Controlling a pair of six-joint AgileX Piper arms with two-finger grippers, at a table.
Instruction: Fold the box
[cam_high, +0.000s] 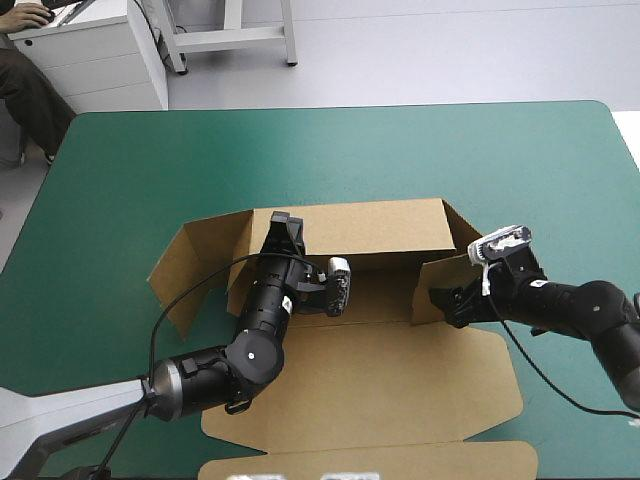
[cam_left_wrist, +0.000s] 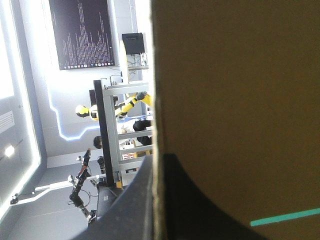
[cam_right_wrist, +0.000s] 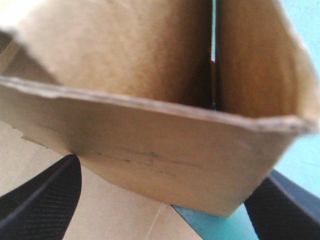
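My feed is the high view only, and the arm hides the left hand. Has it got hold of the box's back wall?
Observer: Yes. The left wrist view shows the left hand shut on the box, the wall's edge between its fingers.
Operator: And on the other side?
Observer: The right hand is open: its fingers stand wide apart, and the short side flap stands across just ahead of them, unclamped.
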